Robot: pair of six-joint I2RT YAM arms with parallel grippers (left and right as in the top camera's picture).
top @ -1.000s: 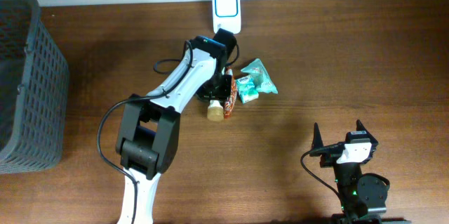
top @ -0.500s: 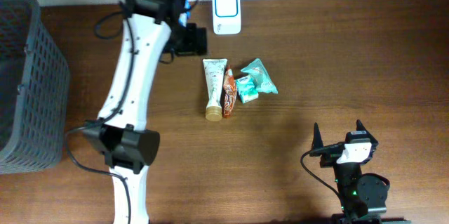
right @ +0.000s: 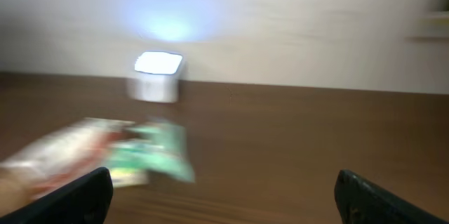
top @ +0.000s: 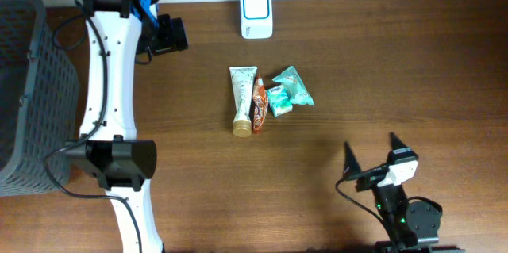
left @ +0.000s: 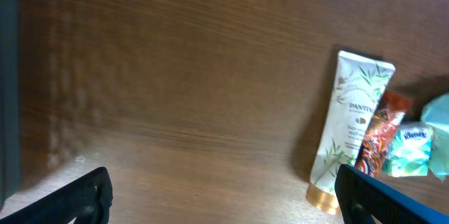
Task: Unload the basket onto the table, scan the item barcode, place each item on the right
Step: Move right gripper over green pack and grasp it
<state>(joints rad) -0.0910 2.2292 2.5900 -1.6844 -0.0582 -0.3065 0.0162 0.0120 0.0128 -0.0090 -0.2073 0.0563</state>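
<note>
- Overhead, the Pantene tube [top: 242,98] lies in the middle of the wooden table [top: 413,63]. It touches an orange sachet [top: 258,104], with a green Kleenex pack [top: 290,90] just beside that. None of them is held.
- The white barcode scanner [top: 256,13] stands at the far edge, near the tube's crimped end.
- The left gripper [top: 173,35] hovers by the far edge, between the dark basket [top: 32,86] and the scanner. Its wrist view shows the fingers spread wide with nothing between them.
- The right gripper [top: 370,150], at the near edge, is likewise spread and empty.
- The tube's long axis runs far to near, with the crimp toward the scanner and the gold cap toward the robot.
- From the left gripper the tube lies to its right and nearer the robot. That arm looks the closer one, so closing across the tube's width would suit.
</note>
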